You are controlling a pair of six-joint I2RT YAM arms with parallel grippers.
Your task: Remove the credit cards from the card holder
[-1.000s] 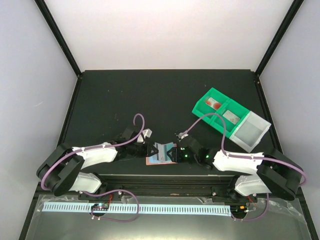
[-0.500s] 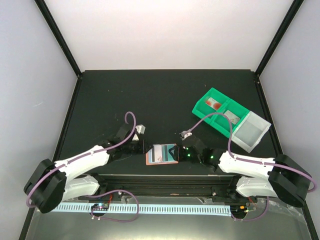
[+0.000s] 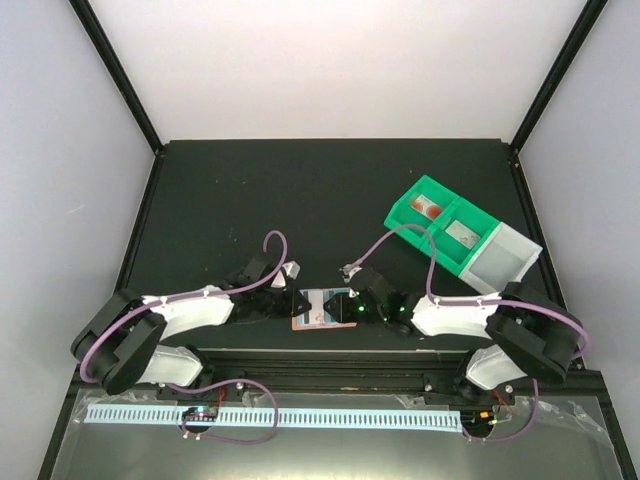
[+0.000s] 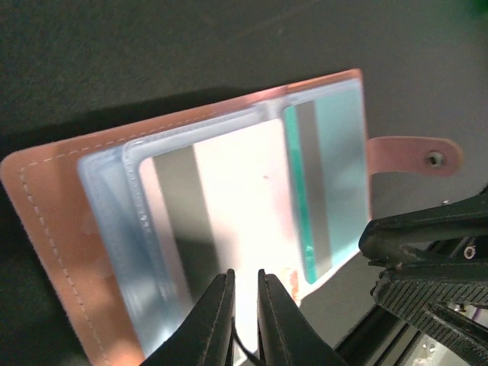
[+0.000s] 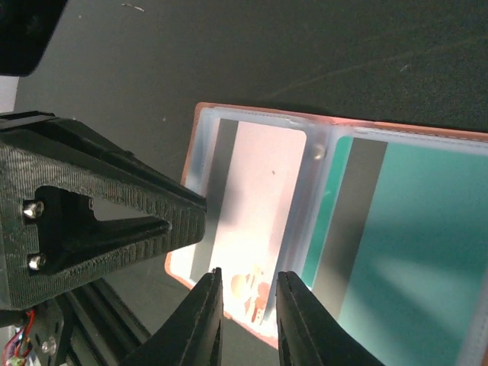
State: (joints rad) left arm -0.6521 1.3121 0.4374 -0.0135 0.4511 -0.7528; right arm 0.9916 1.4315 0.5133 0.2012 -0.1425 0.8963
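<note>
Step in hand: freeing the first card. The open card holder (image 3: 322, 308) lies flat on the table (image 3: 300, 190) at lower centre of the top view, with both arms meeting over it. In the left wrist view a pale card (image 4: 236, 191) with a grey stripe sits in a clear sleeve (image 4: 114, 229) mid-frame, and a teal card (image 4: 335, 152) is in the pocket to its right. The left gripper (image 4: 245, 284) is nearly clenched, tips at the pale card's lower edge, nothing visibly pinched. The right gripper (image 5: 250, 278) is partly spread over that same edge and holds nothing. Next move, likely: one arm pins the pink cover while the other nips the exposed edge and slides the card out. The edge is thin and slick, easy to miss.
</note>
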